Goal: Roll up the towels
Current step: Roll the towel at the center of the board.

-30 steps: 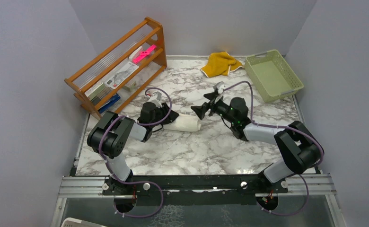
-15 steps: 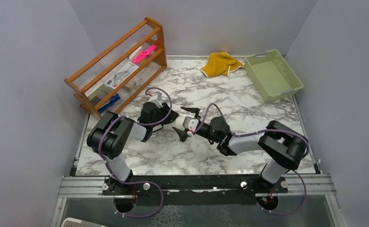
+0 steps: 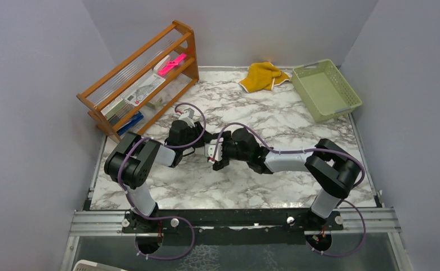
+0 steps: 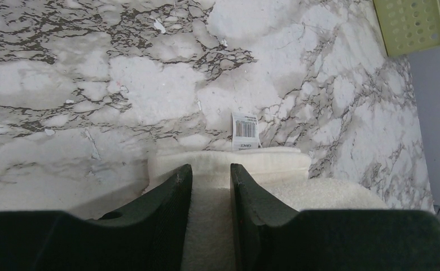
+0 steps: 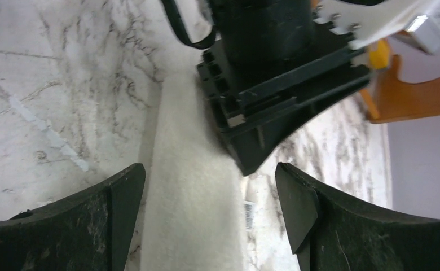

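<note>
**Marble table: both grippers at the cream roll**

Grey walls closed in a white marble table [image 3: 251, 180] veined in grey. Near its middle, a little toward 9 o'clock in the overhead view, lay the cream towel [image 3: 211, 150], rolled into a short log, with an arm at each end.

The left gripper [image 4: 209, 172] reached in from 9 o'clock. Its jaws stood only narrowly apart and pinched a layer of the cream towel [image 4: 274, 169] between them. A barcode label [image 4: 244, 130] lay flat on the marble at the towel's far edge.

The right gripper [image 5: 209, 175] came from 3 o'clock with its jaws spread wide. They straddled the roll [image 5: 189, 197] with marble showing between each finger and the cloth, so it had hold of nothing.

The yellow towel [image 3: 263, 76] sat crumpled at 12 o'clock by the back wall, well apart from both arms. A green basket [image 3: 325, 90] stood at 2 o'clock and a wooden rack [image 3: 141, 76] at 10 o'clock.
</note>
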`<state>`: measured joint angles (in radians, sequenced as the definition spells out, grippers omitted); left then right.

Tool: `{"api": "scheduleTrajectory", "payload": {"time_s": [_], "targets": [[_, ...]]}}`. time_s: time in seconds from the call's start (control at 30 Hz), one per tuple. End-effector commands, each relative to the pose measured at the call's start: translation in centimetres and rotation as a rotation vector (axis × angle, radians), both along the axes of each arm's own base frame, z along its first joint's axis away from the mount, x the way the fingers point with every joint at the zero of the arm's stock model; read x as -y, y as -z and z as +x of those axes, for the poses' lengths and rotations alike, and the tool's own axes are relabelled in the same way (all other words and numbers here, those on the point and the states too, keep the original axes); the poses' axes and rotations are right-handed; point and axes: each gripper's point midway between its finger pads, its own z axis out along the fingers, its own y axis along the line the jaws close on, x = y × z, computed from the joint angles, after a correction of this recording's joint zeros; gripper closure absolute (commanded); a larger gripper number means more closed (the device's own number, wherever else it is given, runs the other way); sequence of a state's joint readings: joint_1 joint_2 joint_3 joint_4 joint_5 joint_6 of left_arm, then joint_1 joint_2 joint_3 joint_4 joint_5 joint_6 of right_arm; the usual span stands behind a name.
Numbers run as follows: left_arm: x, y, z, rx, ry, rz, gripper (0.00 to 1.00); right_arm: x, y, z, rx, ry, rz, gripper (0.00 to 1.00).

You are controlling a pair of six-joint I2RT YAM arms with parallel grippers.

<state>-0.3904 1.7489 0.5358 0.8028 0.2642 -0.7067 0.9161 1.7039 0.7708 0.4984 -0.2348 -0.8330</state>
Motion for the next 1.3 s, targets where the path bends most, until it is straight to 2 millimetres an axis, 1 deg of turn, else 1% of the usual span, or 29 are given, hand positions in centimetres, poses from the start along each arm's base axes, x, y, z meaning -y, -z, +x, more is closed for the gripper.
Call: {"api": "scheduleTrajectory", "payload": {"time_s": [0.0,0.07,0.1,0.23,0.33,0.37,0.4,0.43,0.5,0.53,0.63,0.7,0.77,0.87,0.9,0.97,1.0,1.07,1.1,1.17,1.2,1.27], "targets": [[-0.8,4.5,-2.7,-0.158,0.029,0.097,0.66,0.5,4.3,-1.6,-0.141,-0.063,-0.172,0.16],[-0.7,4.3,-2.6,-0.154,0.032,0.098,0.66,0.6,4.8,-1.6,-0.160,-0.059,-0.194,0.24],[-0.7,4.2,-2.5,-0.153,0.032,0.100,0.66,0.5,4.8,-1.6,-0.161,-0.058,-0.191,0.26],[-0.8,3.9,-2.3,-0.147,0.030,0.111,0.66,0.7,5.0,-1.4,-0.163,-0.025,-0.164,0.27],[-1.0,3.6,-2.2,-0.141,0.026,0.119,0.65,1.0,5.7,-0.9,-0.174,0.016,-0.190,0.28],[-1.0,3.5,-2.2,-0.138,0.025,0.123,0.65,1.2,6.0,-0.7,-0.175,0.027,-0.201,0.30],[-1.1,3.4,-2.1,-0.136,0.023,0.126,0.66,1.3,6.2,-0.5,-0.171,0.036,-0.212,0.35],[-1.1,3.3,-2.1,-0.135,0.022,0.127,0.66,1.5,6.4,-0.1,-0.167,0.055,-0.231,0.38],[-1.1,3.1,-2.0,-0.130,0.021,0.128,0.66,1.7,7.1,0.5,-0.168,0.082,-0.275,0.52],[-1.1,2.9,-1.9,-0.127,0.021,0.128,0.65,2.0,7.4,0.9,-0.170,0.102,-0.296,0.55],[-1.4,2.4,-1.7,-0.117,0.015,0.134,0.66,2.4,8.1,1.5,-0.191,0.166,-0.316,0.57],[-1.9,1.0,-1.1,-0.090,0.001,0.131,0.65,2.5,8.2,1.5,-0.231,0.200,-0.309,0.59],[-2.9,-1.1,-0.4,-0.064,-0.029,0.116,0.65,2.3,7.9,1.1,-0.299,0.230,-0.277,0.62],[-5.8,-5.6,0.6,0.003,-0.116,0.096,0.61,1.4,6.7,-0.3,-0.429,0.236,-0.193,0.62],[-6.8,-7.5,0.8,0.035,-0.148,0.097,0.59,1.0,6.1,-0.8,-0.477,0.231,-0.163,0.62],[-8.7,-10.5,0.9,0.084,-0.202,0.124,0.57,0.4,5.0,-1.5,-0.590,0.230,-0.103,0.62],[-9.4,-11.6,0.4,0.095,-0.220,0.147,0.56,0.2,4.5,-1.5,-0.646,0.230,-0.076,0.62],[-10.2,-13.6,-0.2,0.134,-0.237,0.169,0.54,-0.1,3.3,-1.3,-0.765,0.236,-0.016,0.62],[-10.3,-14.2,-0.6,0.146,-0.236,0.171,0.53,-0.1,2.8,-0.9,-0.823,0.240,0.013,0.61],[-10.1,-14.9,-1.6,0.158,-0.219,0.151,0.53,-0.1,2.1,-0.1,-0.946,0.249,0.064,0.61],[-9.9,-14.7,-2.0,0.154,-0.208,0.136,0.53,-0.2,1.8,0.2,-1.010,0.244,0.085,0.61],[-9.4,-13.7,-2.9,0.132,-0.189,0.099,0.53,-0.2,1.3,0.6,-1.112,0.215,0.113,0.61]]}}
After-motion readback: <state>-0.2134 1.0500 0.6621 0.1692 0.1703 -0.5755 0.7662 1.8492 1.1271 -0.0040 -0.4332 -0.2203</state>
